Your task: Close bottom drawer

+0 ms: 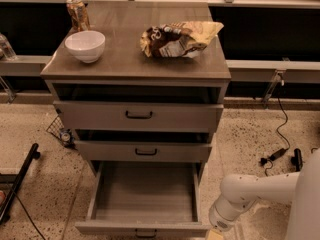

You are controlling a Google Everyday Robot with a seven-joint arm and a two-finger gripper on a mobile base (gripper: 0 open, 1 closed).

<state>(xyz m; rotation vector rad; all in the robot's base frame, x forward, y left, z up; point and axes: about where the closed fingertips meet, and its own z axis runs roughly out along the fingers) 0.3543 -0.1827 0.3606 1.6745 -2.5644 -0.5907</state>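
The bottom drawer [145,194] of the grey-brown cabinet is pulled far out toward me, and its inside is bare. Its shallow front panel [142,229] sits at the lower edge of the view, with its small black handle [145,232] showing. My white arm [250,194] reaches in from the right. My gripper [216,234] is at the drawer's front right corner, mostly cut off by the lower edge of the view.
The middle drawer [145,151] and top drawer [139,115] stand slightly out. On the cabinet top are a white bowl [85,45], a can [77,14] and a crumpled chip bag [179,38]. Cables and a plug [275,155] lie on the floor at right, a black stand [20,180] at left.
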